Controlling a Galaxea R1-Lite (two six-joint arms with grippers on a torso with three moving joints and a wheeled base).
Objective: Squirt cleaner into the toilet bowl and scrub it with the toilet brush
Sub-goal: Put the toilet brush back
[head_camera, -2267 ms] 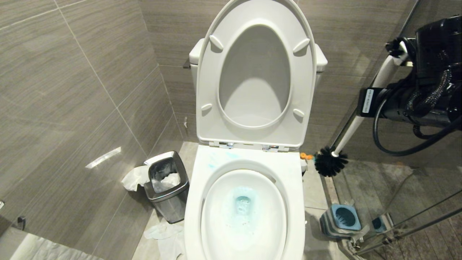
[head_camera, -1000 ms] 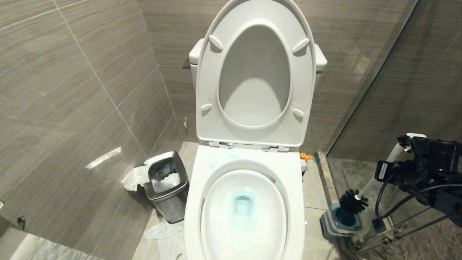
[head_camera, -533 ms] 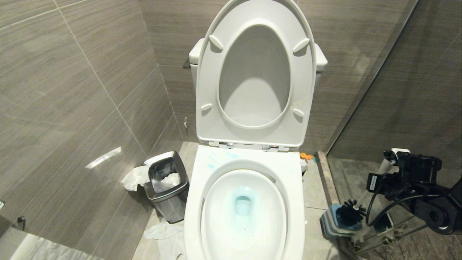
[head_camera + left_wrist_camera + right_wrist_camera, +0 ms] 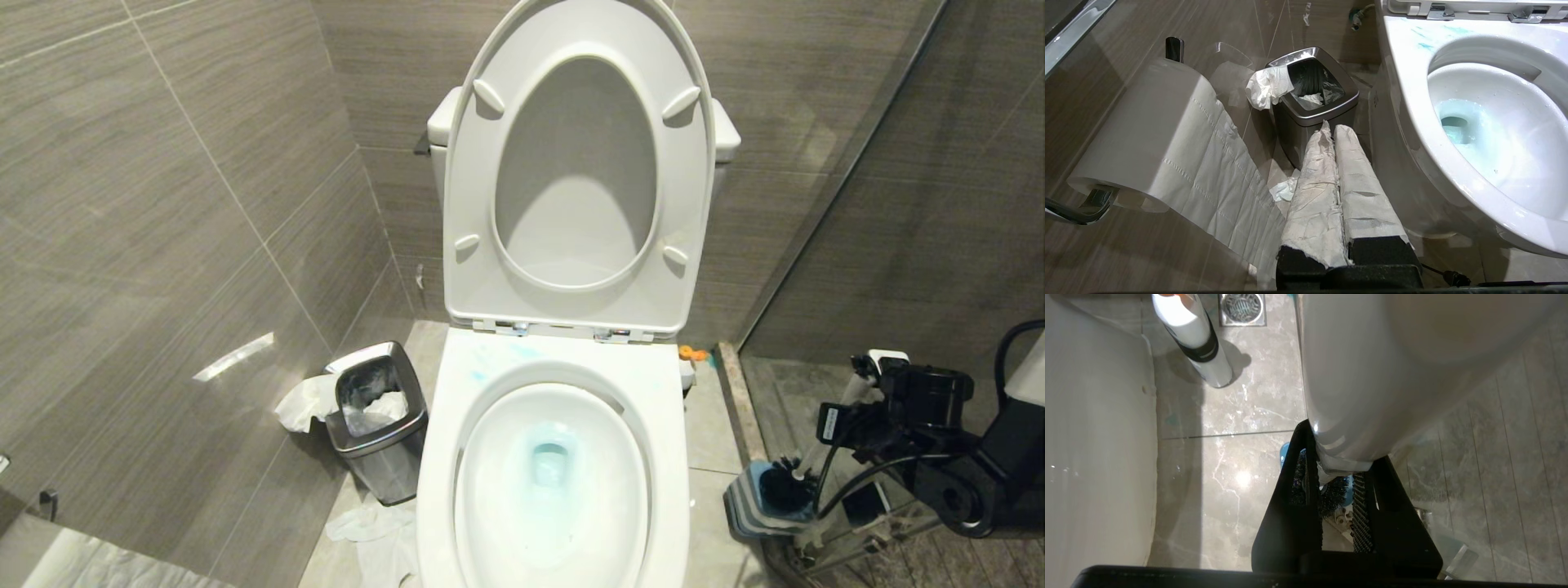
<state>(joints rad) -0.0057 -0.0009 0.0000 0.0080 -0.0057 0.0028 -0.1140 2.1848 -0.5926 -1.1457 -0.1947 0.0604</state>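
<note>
The white toilet bowl (image 4: 445,457) stands open with its seat and lid raised. The cleaner shows as a blue-green tint in the water (image 4: 549,464) and as turquoise smears on the back rim (image 4: 490,369). To the right, my right gripper (image 4: 861,400) is shut on the white handle of the toilet brush (image 4: 784,486). The brush's black head sits in the blue-and-grey holder (image 4: 747,506). In the right wrist view the handle (image 4: 1363,384) fills the gap between the black fingers (image 4: 1306,465), with bristles (image 4: 1333,494) below. My left gripper (image 4: 1333,130), its fingers wrapped in paper, is shut and empty beside the bowl (image 4: 1412,134).
A steel waste bin (image 4: 380,420) with tissue stands left of the toilet, with crumpled paper (image 4: 371,523) on the floor. A toilet paper roll (image 4: 1147,130) hangs close to my left arm. A glass partition (image 4: 824,212) rises right of the holder. Near the floor drain (image 4: 1242,306) stands a white bottle (image 4: 1196,343).
My right arm has come down beside the toilet, carrying the brush with it. The black head has sunk from above the holder into its blue opening. The left arm has not moved.
</note>
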